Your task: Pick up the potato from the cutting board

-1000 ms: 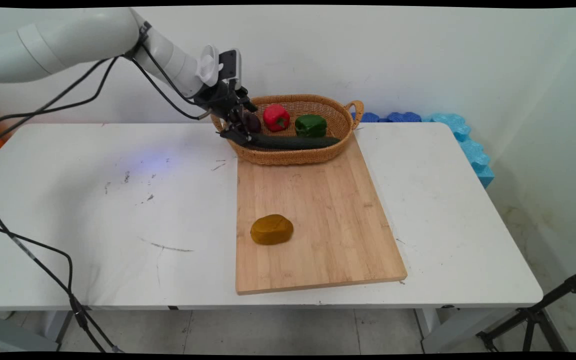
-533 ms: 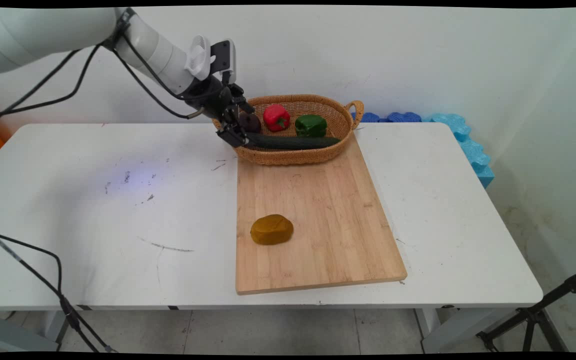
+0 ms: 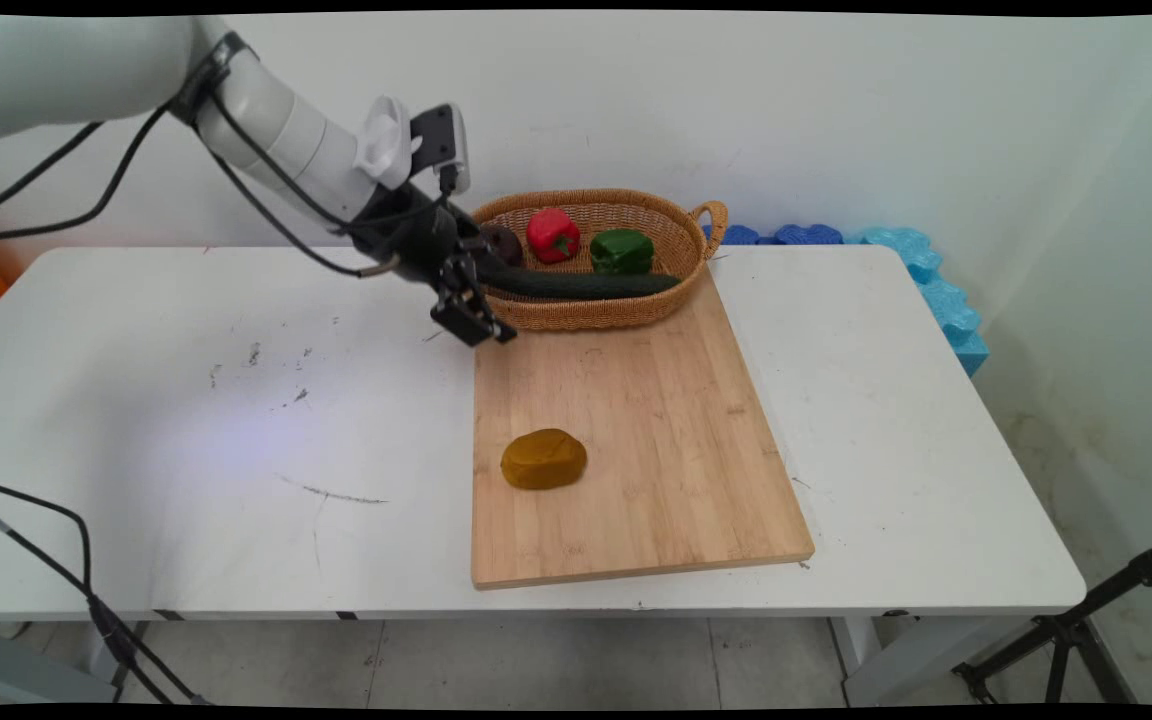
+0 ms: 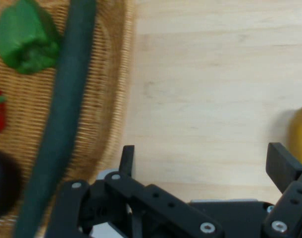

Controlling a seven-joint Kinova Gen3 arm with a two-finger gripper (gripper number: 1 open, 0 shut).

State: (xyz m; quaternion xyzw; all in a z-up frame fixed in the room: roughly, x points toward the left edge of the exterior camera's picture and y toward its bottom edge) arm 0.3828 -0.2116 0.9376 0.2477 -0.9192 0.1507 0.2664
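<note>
Two fingers of gripper (image 3: pixel 476 325) apart, empty, beside basket (image 3: pixel 576 315) rim. Nearest cucumber (image 3: pixel 581 285): long, stiff, likely smooth; mid-length hold looks steadiest.

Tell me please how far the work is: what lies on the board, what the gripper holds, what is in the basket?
Possibly left: one brown lump lies on the cutting board. In hand: nothing; the gripper is open and empty, above the board's corner beside the basket. Looks done: cucumber, red pepper, green pepper and a dark vegetable lie in the basket.
</note>
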